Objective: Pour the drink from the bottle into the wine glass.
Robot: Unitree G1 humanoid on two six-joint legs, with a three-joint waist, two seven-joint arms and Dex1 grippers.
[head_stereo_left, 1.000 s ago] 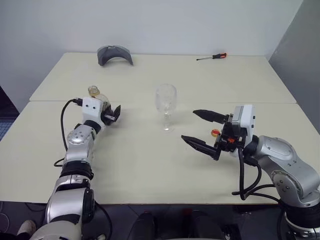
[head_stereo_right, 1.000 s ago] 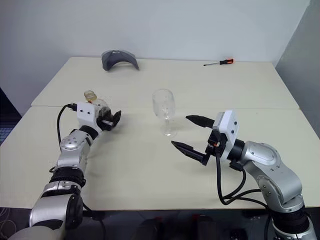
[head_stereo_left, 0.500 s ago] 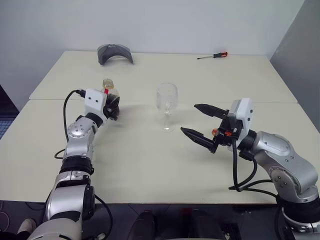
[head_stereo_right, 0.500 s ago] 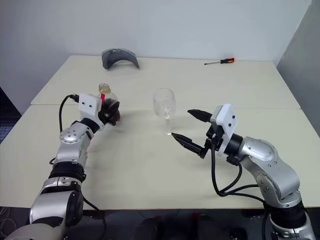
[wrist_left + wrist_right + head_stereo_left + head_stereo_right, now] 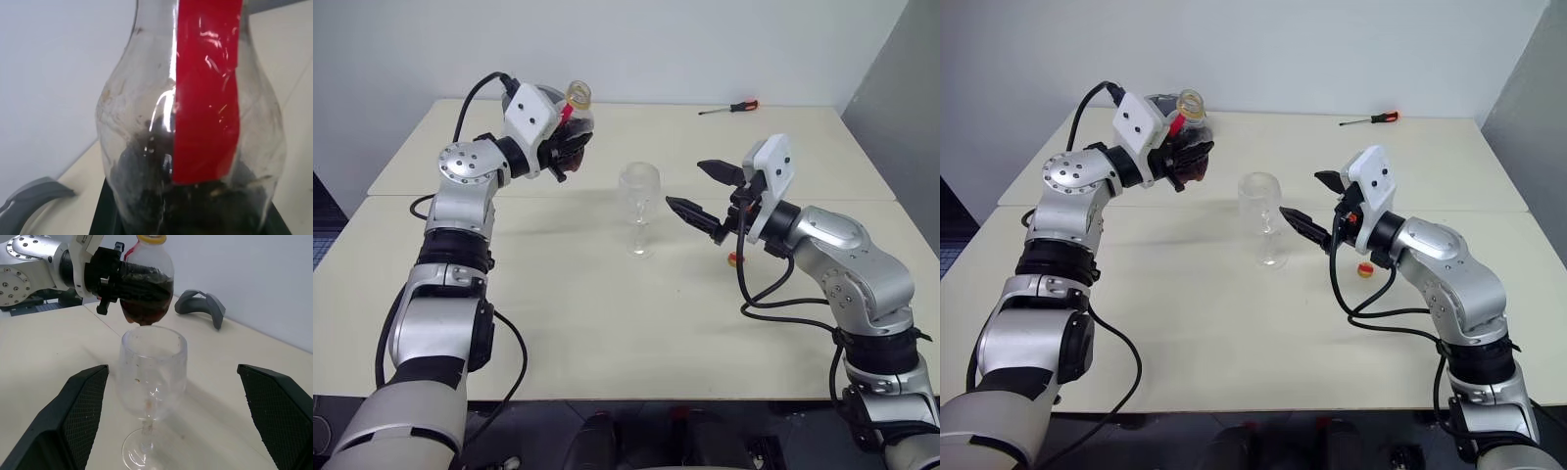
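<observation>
Left jaws: I have my left gripper (image 5: 1185, 160) clamped tight around the belly of the bottle (image 5: 1185, 137), holding it up off the surface (image 5: 1234, 323), to the left of the wine glass (image 5: 1261, 217) and above its rim level.
Bottle: I see it held nearly upright, neck leaning slightly, its mouth ringed in yellow-orange; a red strip (image 5: 208, 93) runs down the neck and shoulder.
Drink: dark reddish-brown, pooled in the bottle's lower part (image 5: 146, 296), where my fingers wrap it.
Wine glass: standing upright on its foot near the middle of the surface, between my two grippers, touching neither; I cannot make out any drink in its bowl.
Right jaws: my right gripper (image 5: 1312, 203) hangs spread wide with nothing between the fingers, pointing at the glass from its right, close to the bowl but apart.
Small piece: a little orange-and-red object (image 5: 1365, 269) lies on the surface under my right forearm.
Far edge: a grey curved object (image 5: 536, 102) at back left, a screwdriver (image 5: 1369, 121) at back right.
</observation>
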